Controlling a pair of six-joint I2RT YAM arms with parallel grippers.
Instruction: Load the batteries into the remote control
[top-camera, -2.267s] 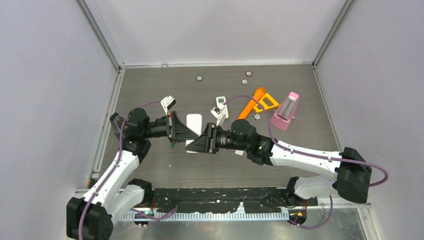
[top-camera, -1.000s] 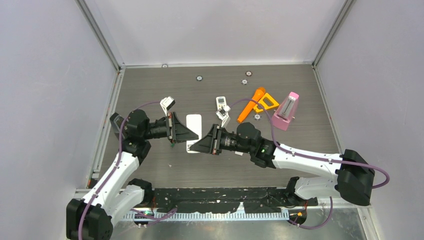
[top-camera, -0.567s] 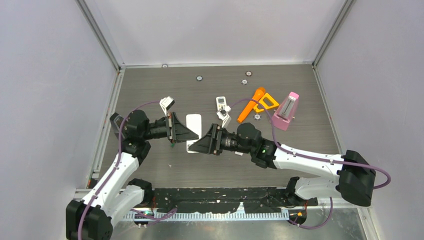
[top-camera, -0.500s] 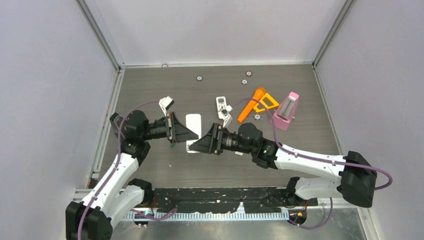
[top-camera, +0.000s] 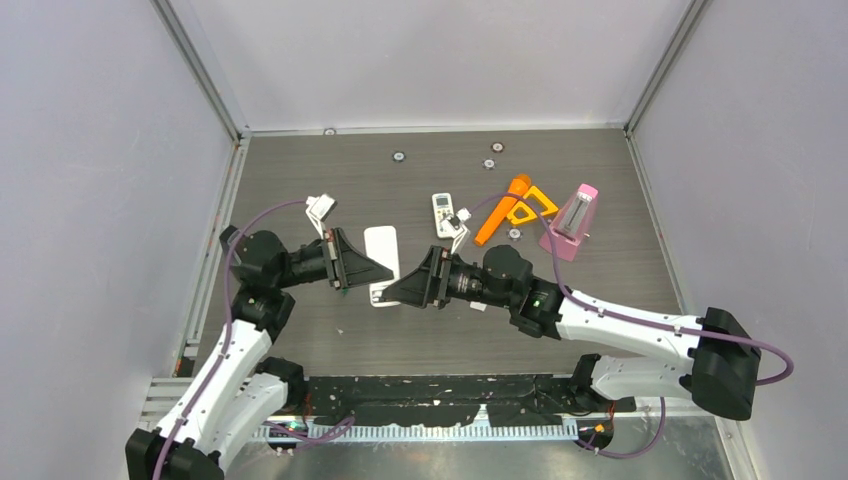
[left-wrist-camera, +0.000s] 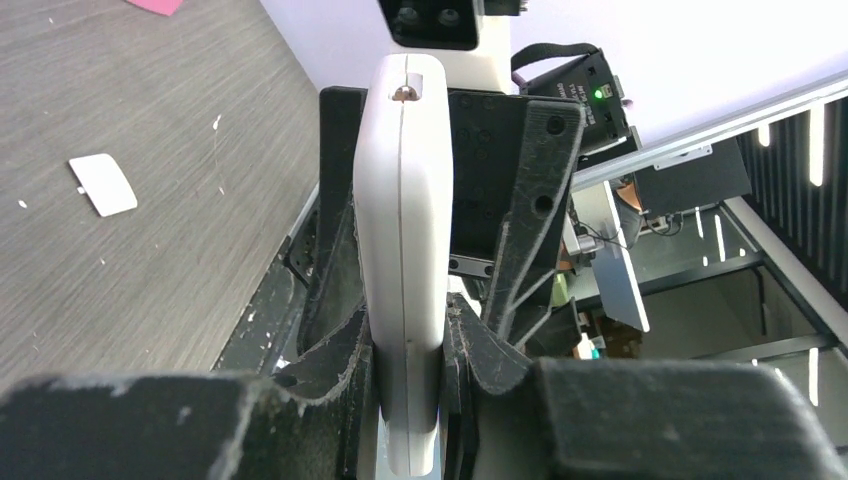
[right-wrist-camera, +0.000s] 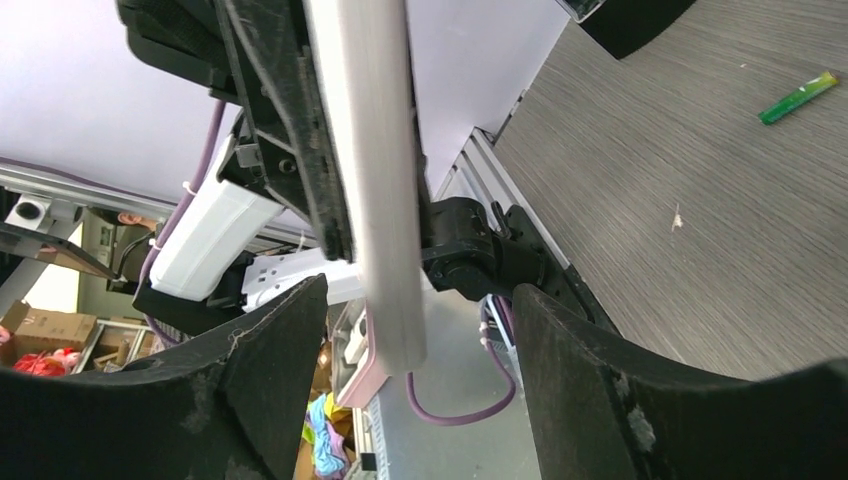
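Looking down from the top camera, the two arms meet over the middle of the dark table (top-camera: 300, 180), with their black wedge-shaped grippers pointing at each other. The left gripper (top-camera: 374, 268) reaches in from the left and the right gripper (top-camera: 396, 291) from the right. The white remote control (top-camera: 381, 245) sits between them with its broad face up and its long side running away from the arm bases. Farther back lie a smaller white remote (top-camera: 443, 210), an orange tool (top-camera: 514, 203) and a pink metronome (top-camera: 571, 222), all well apart from the grippers. The batteries are too small to pick out from up here.

In the left wrist view, the remote control (left-wrist-camera: 402, 200) stands edge-on and runs up and down the picture, with a seam down its middle. The left gripper's fingers (left-wrist-camera: 335, 345) press on both broad faces at its lower part, clamped tight on it. The black body of the right gripper fills the space behind the remote. A small flat white cover (left-wrist-camera: 103, 185) lies on the table to the left.

In the right wrist view, the remote crosses the picture edge-on, held clear of the tabletop. It passes between the right gripper's own fingers (right-wrist-camera: 270, 370), which stand wide apart with a gap on each side and touch nothing. Black parts of the left gripper grip it higher up. A green battery (right-wrist-camera: 798, 98) lies on the table at the upper right, well apart from the remote.
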